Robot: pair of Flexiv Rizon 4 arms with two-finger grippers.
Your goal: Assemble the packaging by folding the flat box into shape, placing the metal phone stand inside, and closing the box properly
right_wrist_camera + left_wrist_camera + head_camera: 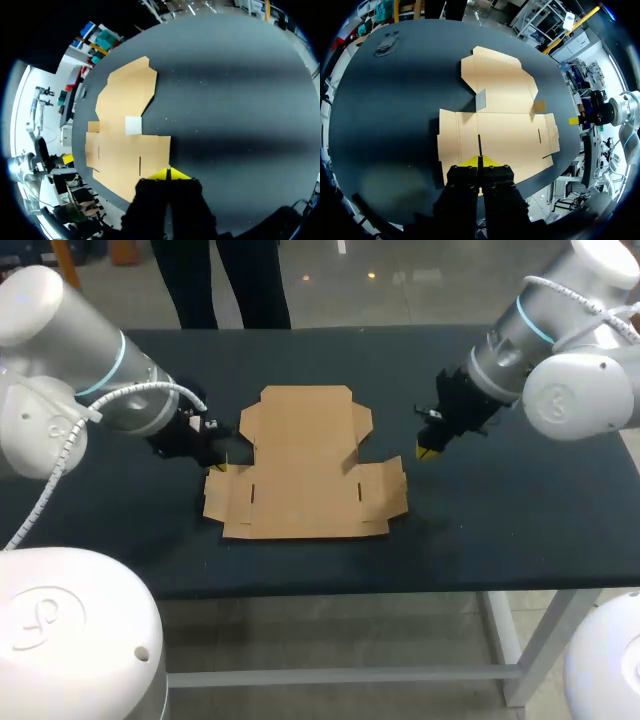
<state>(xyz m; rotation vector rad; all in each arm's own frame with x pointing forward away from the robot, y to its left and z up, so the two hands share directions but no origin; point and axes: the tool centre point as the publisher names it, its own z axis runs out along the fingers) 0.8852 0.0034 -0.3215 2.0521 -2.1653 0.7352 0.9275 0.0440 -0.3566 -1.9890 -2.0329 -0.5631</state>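
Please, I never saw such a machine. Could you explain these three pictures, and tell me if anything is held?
This is a robot with two arms at a dark table. One picture looks down from above. The two round ones come from cameras on the wrists. A flat, unfolded cardboard box lies mid-table. The left hand is over its edge, and the right hand is just beside it. Both hands look shut and seem to hold nothing.
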